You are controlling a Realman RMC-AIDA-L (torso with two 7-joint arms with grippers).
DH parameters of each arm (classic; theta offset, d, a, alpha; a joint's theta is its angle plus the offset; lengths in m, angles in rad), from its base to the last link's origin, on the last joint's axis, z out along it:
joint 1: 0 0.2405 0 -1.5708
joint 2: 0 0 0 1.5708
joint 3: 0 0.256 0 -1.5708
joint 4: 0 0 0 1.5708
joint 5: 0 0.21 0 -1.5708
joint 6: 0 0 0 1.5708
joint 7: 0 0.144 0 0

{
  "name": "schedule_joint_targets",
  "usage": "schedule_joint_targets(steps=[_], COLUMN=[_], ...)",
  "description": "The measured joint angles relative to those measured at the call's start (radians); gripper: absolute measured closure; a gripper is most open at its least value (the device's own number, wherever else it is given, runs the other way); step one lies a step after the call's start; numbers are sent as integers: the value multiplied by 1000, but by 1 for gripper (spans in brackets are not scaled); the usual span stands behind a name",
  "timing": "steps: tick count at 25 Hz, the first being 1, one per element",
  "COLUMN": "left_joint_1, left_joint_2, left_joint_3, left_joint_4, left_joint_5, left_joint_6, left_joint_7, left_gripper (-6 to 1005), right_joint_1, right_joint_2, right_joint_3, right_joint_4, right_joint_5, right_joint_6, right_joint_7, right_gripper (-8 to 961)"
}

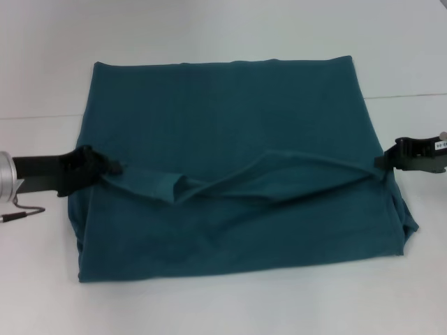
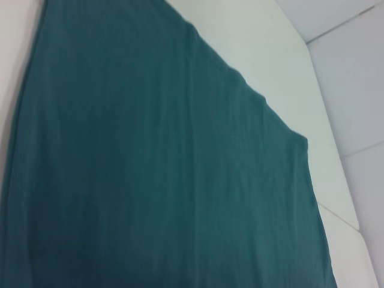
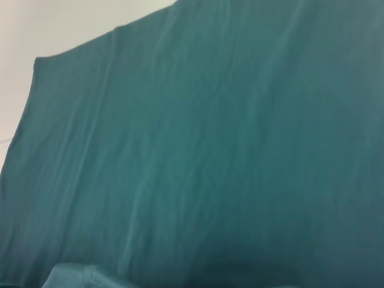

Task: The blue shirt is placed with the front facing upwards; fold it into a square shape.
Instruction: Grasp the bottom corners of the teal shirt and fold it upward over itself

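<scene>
Head view: the blue shirt [image 1: 230,139] lies on the white table [image 1: 223,307], plain side up, roughly rectangular. Left gripper [image 1: 105,167] at 9 o'clock and right gripper [image 1: 387,160] at 3 o'clock each meet a shirt edge; jaws apparently closed on fabric, a slack fold sagging between.

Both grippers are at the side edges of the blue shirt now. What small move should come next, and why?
Probably both should carry the held edge forward, toward the far hem. The left gripper and right gripper each pinch a side of the blue shirt, and the fabric between them sags in a loose ridge across the middle, so the fold is only half made.
</scene>
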Motion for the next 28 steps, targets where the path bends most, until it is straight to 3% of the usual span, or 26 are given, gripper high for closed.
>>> schedule_joint_targets(steps=[10,18,28], left_joint_1=[-43,-75,-112], left_joint_2=[-13,-27,-32], left_joint_3=[50,94,94], left_joint_4=[-2,-53,-54], left_joint_5=[-1,1,-1], left_joint_6=[-128,-276,-361], left_joint_7=[11,52,97], left_gripper=[946,946,945], right_joint_1=[23,47,51], right_joint_2=[34,39,41], right_joint_3=[-78,-121,-123], right_joint_4=[22,102,105], right_joint_5=[-1,-1,0], right_joint_6=[151,300,371], right_joint_7=[1,1,25], right_gripper=[921,921,922])
